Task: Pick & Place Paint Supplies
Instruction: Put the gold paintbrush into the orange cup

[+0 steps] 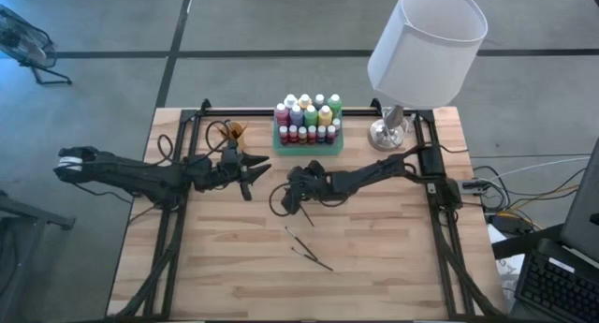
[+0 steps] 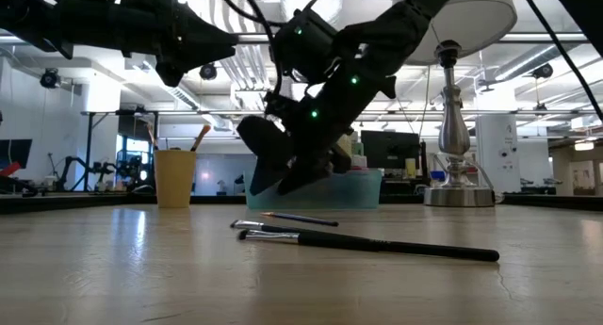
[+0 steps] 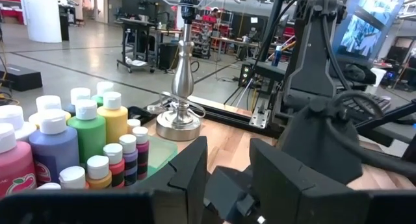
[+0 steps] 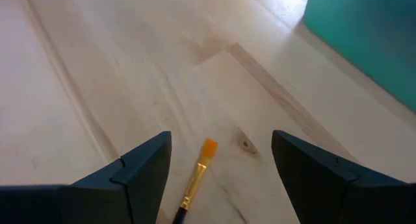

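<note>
No legible brand or wording appears on anything; a red fruit-like mark shows on the label of one pink bottle in the left wrist view, and its text cannot be made out.

The paint bottles (image 1: 308,120) stand packed upright in the green tray (image 1: 281,147) at the far centre of the wooden table (image 1: 225,257). They are smooth plastic with pale round caps, tall ones behind and short ones in front. An orange cup (image 2: 174,177) holding brush handles stands left of the tray.

The right gripper (image 4: 221,169) hangs low over the bare planks near the tray, fingers spread apart, with an orange-tipped paintbrush (image 4: 196,175) lying on the wood between them, apparently untouched. Two further dark-handled brushes (image 1: 307,247) lie flat nearer the front edge, close together.

The left gripper (image 3: 227,165) is raised beside the cup, pointing toward the tray, fingers parted and holding nothing.

A silver lamp base (image 1: 389,131) under a white shade (image 1: 426,42) stands right of the tray. Cables and a keyboard (image 1: 560,290) lie off the table's right.
</note>
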Controlling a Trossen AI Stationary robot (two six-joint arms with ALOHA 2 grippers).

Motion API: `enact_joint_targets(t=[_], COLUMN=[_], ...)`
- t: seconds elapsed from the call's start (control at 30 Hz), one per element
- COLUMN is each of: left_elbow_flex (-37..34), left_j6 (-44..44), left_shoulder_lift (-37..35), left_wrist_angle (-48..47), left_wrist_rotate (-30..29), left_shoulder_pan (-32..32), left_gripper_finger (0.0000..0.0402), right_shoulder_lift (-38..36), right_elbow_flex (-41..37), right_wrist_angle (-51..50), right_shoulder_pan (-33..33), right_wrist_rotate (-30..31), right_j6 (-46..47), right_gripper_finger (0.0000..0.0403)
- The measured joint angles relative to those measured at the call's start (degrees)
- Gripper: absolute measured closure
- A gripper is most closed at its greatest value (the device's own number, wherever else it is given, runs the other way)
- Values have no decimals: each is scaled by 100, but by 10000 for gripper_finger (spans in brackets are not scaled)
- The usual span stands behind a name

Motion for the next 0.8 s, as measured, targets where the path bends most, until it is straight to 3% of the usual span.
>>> enact_joint_targets(t=[0.2, 0.8], left_elbow_flex=[0, 0], left_j6=[2, -22], left_shoulder_lift=[0, 0], left_wrist_angle=[-2, -4], left_wrist_rotate=[0, 0], left_shoulder_pan=[4, 2], left_gripper_finger=[280, 280], right_shoulder_lift=[173, 371], right_elbow_flex=[-8, -10], right_wrist_angle=[33, 107], right_shoulder_pan=[-4, -24], right_wrist_rotate=[3, 47], right_j6=[29, 71], right_gripper_finger=[148, 237])
